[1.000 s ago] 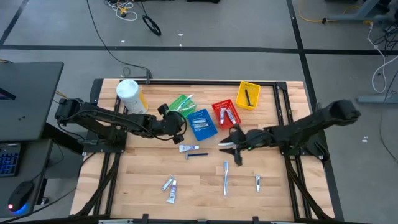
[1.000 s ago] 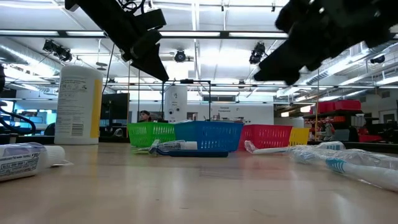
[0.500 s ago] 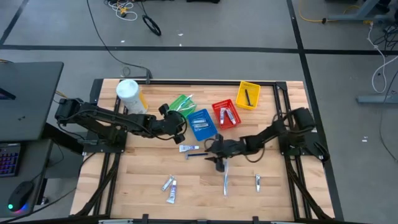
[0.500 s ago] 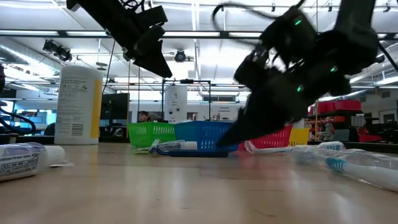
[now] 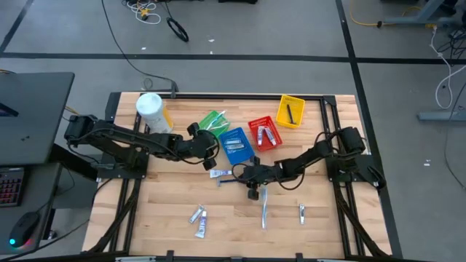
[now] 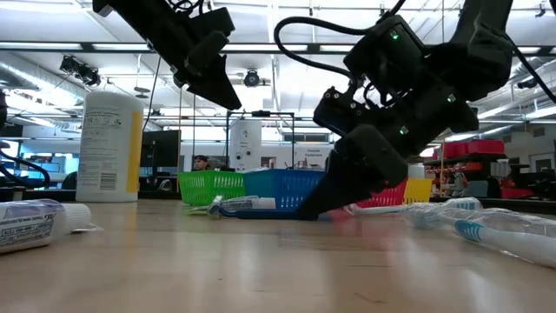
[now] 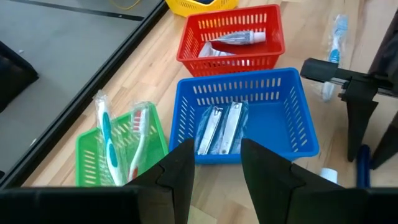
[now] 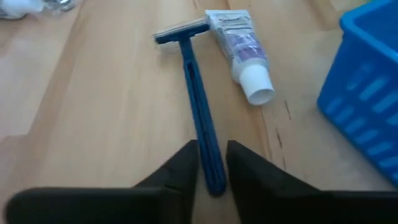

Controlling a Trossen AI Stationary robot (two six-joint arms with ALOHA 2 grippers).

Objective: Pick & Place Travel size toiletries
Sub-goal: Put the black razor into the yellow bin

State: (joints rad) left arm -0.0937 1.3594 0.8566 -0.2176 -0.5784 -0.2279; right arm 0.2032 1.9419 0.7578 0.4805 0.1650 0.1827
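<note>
Right claw (image 8: 211, 167) lowered to the pale wood-grain counter (image 5: 167, 204), its two dark fingers narrowly parted and straddling the handle end of a slim dark blue razor (image 8: 196, 118); whether the pads press the handle cannot be told. The razor lies flat, its T-shaped head just beside a small white tube (image 8: 241, 56) with a white cap, and both sit at 6 o'clock of the blue basket (image 5: 237, 145) in the high view. Left claw (image 7: 214, 171) hangs above the rigid perforated plastic baskets, fingers slightly apart and empty. The blue basket holds flat silvery packets (image 7: 219, 127), the green basket (image 7: 93, 155) two toothbrushes (image 7: 121, 146), the red basket (image 7: 231, 38) two tubes. A yellow basket (image 5: 290, 110) stands at 1 o'clock of the red one, and a white cylindrical canister (image 5: 151, 110) at 10 o'clock of the counter. Further toiletries (image 5: 198, 217) lie well apart toward 6 o'clock, with bare wood around them.
</note>
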